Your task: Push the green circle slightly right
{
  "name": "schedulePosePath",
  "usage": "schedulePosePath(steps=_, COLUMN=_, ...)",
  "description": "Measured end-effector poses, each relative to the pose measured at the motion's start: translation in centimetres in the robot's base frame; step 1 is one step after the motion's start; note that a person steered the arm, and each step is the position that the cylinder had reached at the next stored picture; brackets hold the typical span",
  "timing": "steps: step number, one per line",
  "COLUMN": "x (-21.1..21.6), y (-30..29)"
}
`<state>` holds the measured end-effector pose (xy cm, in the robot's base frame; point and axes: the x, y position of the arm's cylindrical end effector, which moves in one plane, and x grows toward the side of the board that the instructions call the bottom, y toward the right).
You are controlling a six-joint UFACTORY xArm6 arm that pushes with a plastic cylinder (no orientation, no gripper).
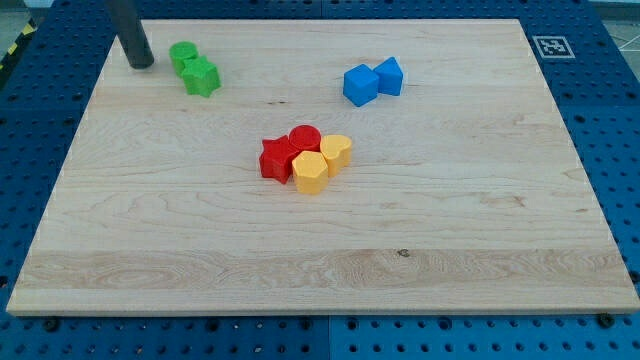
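Note:
The green circle sits near the board's top left corner, touching a green star just below and to its right. My tip rests on the board a short way to the left of the green circle, with a small gap between them. The dark rod rises from the tip out of the view's top.
Two blue blocks touch each other at the upper middle. A cluster sits at the centre: a red star, a red circle, a yellow hexagon and a yellow heart. The wooden board lies on a blue perforated table.

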<state>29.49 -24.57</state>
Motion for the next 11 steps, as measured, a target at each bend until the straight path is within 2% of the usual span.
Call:
schedulePosePath(steps=2, x=5.5, y=1.2)
schedulePosePath(steps=4, x=-0.8, y=-0.3)
schedulePosePath(steps=5, x=-2.0, y=1.8)
schedulePosePath(steps=9, x=-0.1, y=13.6)
schedulePosePath(steps=10, x=-0.1, y=13.1)
schedulePosePath(steps=11, x=-3.0, y=5.1)
